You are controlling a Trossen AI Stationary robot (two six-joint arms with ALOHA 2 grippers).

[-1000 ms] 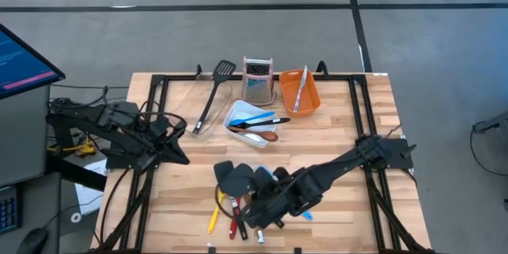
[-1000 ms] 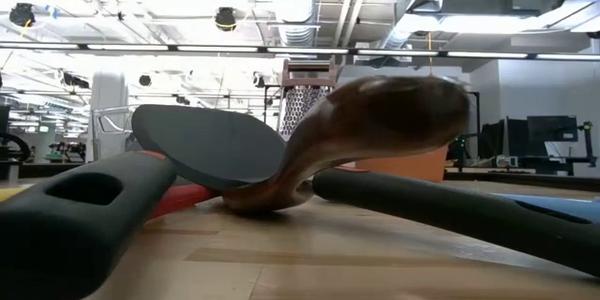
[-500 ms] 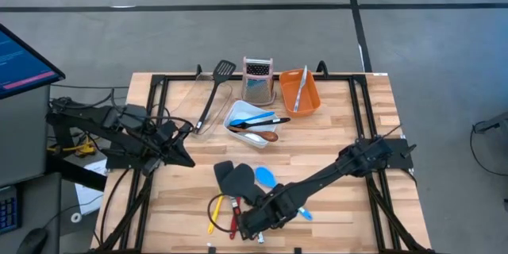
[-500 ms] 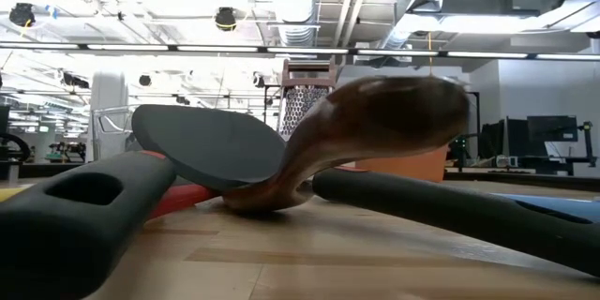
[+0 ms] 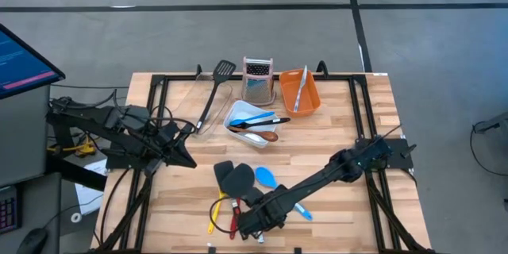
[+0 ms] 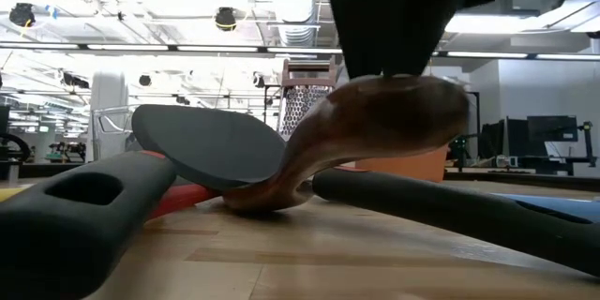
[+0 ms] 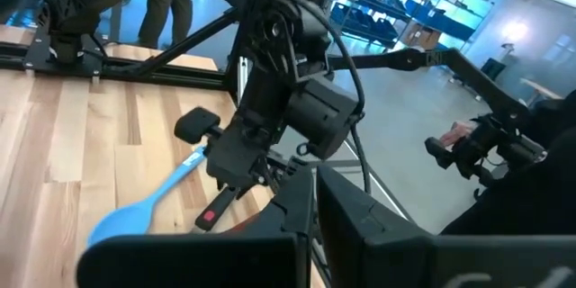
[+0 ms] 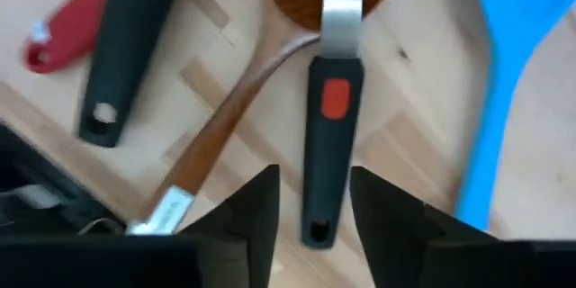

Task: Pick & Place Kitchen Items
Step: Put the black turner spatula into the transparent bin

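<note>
Hanging low over the heap of utensils at the front edge of the table [image 5: 341,198]: right tool [image 8: 313,180], fingers [image 8: 256,211] apart, straddling a black handle with a red spot [image 8: 328,144], not clamped on it. Lying under that handle's steel neck, the bowl of a wooden spoon [image 8: 297,0], stem slanting off to one side. Close beside these, a second black handle [image 8: 126,45], a red-handled tool [image 8: 58,31] and a blue spoon [image 8: 504,72]. From table height, dark bulk of the right tool right above the wooden spoon's raised bowl; touching or not, impossible to tell.

Just left of the heap from above, a yellow-handled tool [image 5: 213,216]. A little farther back, two black spatulas [image 5: 225,172] side by side, blades toward the table's middle, with the blue spoon's bowl next to them.

Farther back and well off to the left, over the table's left rail: left tool [image 5: 184,159], fingers together, gripping nothing.

Past the middle, a white tub [image 5: 236,111] holding blue spoons [image 5: 255,117], a black utensil [image 5: 270,121] and a smaller wooden spoon [image 5: 270,136]. Left of it, a clear tub [image 5: 198,127] with a black slotted turner [image 5: 214,91] laid along it, head poking out over the far end. At the back edge, a steel box grater [image 5: 257,79], and right beside it an orange tub [image 5: 309,95] with a pale utensil [image 5: 301,87] inside.
</note>
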